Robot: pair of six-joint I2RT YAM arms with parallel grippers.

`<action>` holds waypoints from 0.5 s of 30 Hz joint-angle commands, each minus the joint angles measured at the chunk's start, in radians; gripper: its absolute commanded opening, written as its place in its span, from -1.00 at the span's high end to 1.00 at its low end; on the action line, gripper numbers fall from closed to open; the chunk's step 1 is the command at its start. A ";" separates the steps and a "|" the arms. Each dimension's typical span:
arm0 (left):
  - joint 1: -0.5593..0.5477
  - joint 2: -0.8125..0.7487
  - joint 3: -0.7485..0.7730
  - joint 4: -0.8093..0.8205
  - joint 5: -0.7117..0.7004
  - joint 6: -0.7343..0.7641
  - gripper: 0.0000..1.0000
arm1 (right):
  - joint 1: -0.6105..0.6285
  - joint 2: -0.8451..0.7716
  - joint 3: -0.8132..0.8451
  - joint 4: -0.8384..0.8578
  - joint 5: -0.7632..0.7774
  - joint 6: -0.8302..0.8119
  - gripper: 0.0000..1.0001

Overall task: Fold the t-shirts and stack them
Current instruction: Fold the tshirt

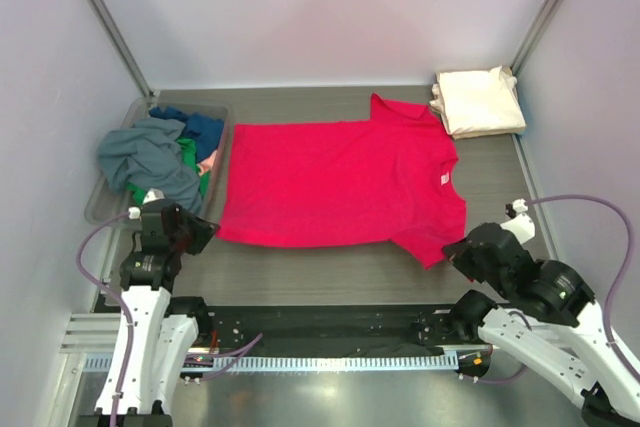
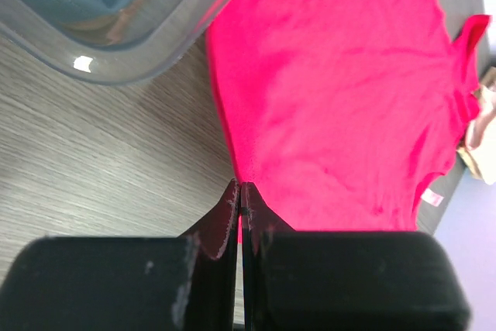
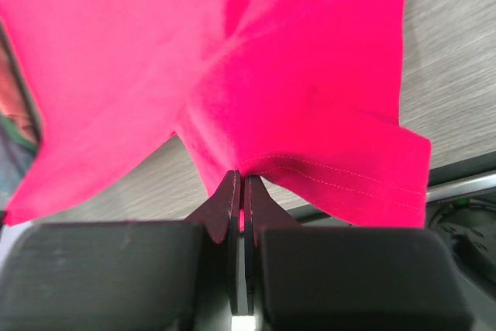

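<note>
The red t-shirt (image 1: 340, 182) lies spread flat across the middle of the grey worktop (image 1: 330, 272), its hem to the left and its neck to the right, with one sleeve pointing away from the arms and the other toward them. The left hand (image 1: 207, 234) is at the shirt's near hem corner; in its wrist view its fingers (image 2: 225, 218) are pressed together with a sliver of red cloth pinched between the tips. The right hand (image 1: 450, 250) is at the shirt's near sleeve, and its wrist view shows its fingers (image 3: 226, 207) closed on a gathered fold of the red cloth just beside the stitched sleeve hem. Just beside the shirt's hem edge stands a clear bin (image 1: 100, 202) holding a loose heap of t-shirts (image 1: 160, 157) in grey, blue, green and pink. Beyond the shirt's neck end, near its far sleeve, a cream t-shirt (image 1: 480, 100) lies folded into a square.
</note>
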 commanded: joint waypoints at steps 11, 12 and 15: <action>0.005 0.286 0.106 0.087 0.096 0.116 0.99 | 0.006 0.220 0.134 0.126 0.188 -0.204 0.98; 0.005 0.319 0.120 0.096 0.098 0.127 0.99 | 0.006 0.249 0.141 0.146 0.193 -0.259 0.98; 0.005 0.424 0.169 0.134 0.080 0.157 1.00 | 0.001 0.369 0.168 0.235 0.199 -0.344 0.98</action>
